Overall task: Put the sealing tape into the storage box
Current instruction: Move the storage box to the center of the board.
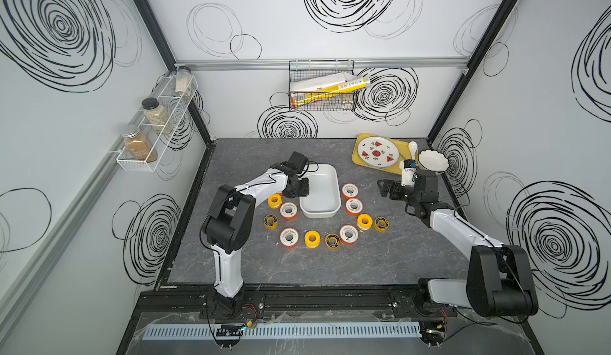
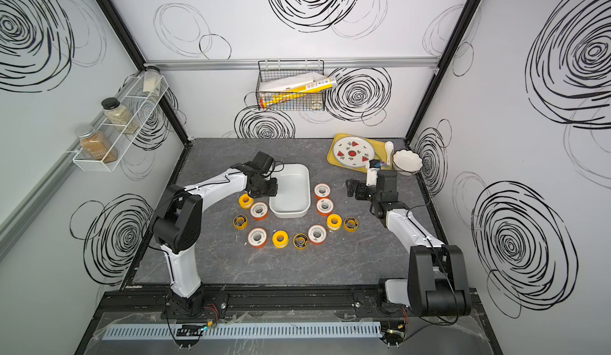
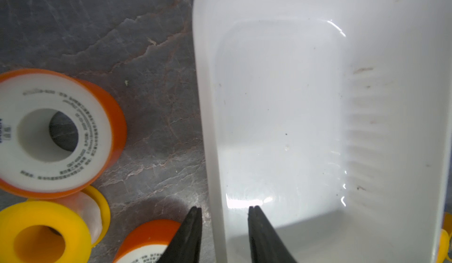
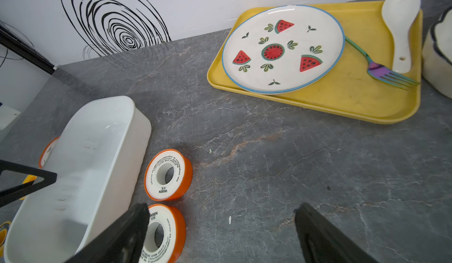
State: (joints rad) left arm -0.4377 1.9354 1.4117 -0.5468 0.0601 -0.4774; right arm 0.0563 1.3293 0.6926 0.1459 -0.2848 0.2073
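The white storage box [image 1: 322, 184] [image 2: 292, 188] stands empty mid-table. Sealing tape spools ring it in both top views: orange ones with white faces [image 1: 349, 191] [image 1: 288, 211], all-yellow ones [image 1: 274, 201] [image 1: 311, 239] and yellow ones with black faces [image 1: 332, 241]. My left gripper [image 1: 299, 188] [image 3: 223, 209] hangs over the box's left rim [image 3: 208, 127], open a little, one finger on each side of the rim and nothing held. An orange spool [image 3: 56, 132] lies just outside it. My right gripper [image 1: 385, 188] [image 4: 221, 208] is wide open above bare table, right of two orange spools [image 4: 168, 174].
A yellow tray [image 1: 401, 145] with a watermelon plate [image 4: 283, 48], a fork and a white spoon sits at the back right, beside a white scalloped bowl [image 1: 433, 161]. A wire basket hangs on the back wall, and a spice rack on the left wall.
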